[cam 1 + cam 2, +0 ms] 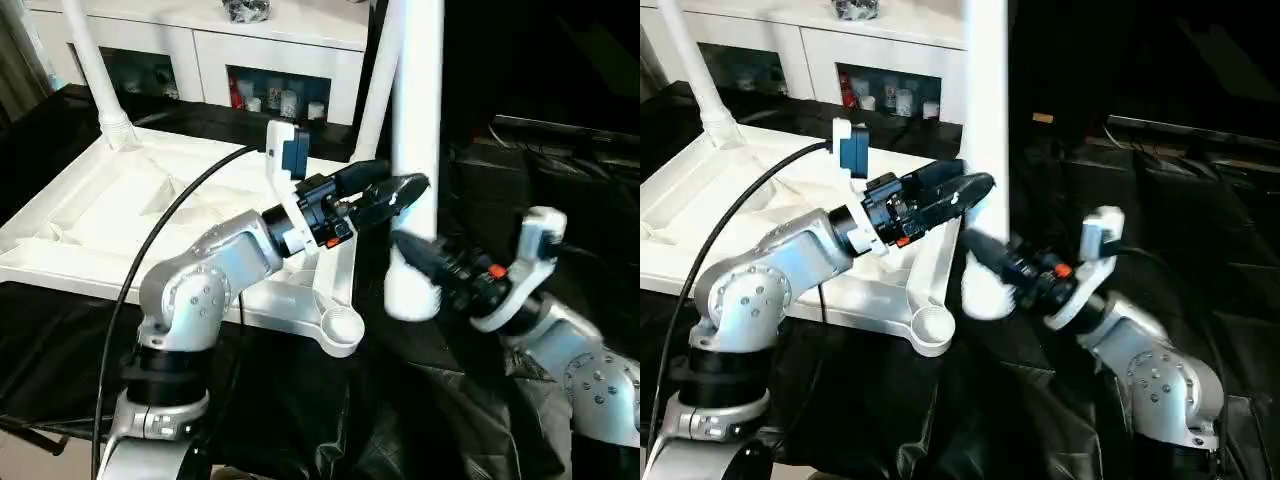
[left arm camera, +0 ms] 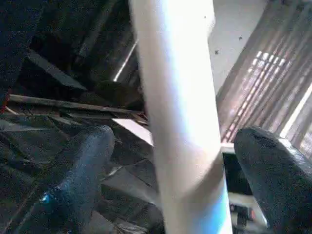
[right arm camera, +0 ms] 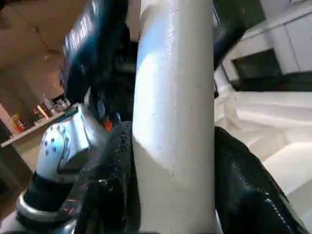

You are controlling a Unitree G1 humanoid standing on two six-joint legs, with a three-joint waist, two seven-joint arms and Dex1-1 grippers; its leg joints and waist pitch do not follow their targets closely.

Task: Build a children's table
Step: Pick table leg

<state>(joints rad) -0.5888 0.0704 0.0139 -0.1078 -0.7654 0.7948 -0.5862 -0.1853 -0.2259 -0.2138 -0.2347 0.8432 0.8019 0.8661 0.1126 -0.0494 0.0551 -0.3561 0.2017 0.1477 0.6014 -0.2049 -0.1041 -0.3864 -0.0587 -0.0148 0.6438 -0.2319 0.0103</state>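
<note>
- The white plastic table top (image 1: 150, 215) lies upside down on the black-covered work table (image 1: 300, 400), its ribbed underside facing up and its long side running away to my left.
- 2 long white tapered tube legs already stand in its far corners: 1 at the far left corner (image 1: 95, 70), leaning slightly, and 1 at the far right corner (image 1: 375, 95), partly hidden behind the nearer leg.
- The round socket at the near right corner (image 1: 340, 328) is open, with nothing in it.
- The loose white tube leg (image 1: 415, 150) stands nearly vertical just to the right of that socket, its long axis running up out of sight and its wide lower end (image 1: 410, 290) hanging beside the top's edge, not in the socket.
- My right gripper (image 1: 415, 250) is clamped on the lower part of this leg, 1 black finger pressed on each side (my right wrist view shows both pads (image 3: 243, 185) against the tube).
- My left gripper (image 1: 395, 195) is spread wide around the same leg, higher up; its fingers (image 2: 78, 180) stand clear of the tube on both sides and hold nothing.
</note>
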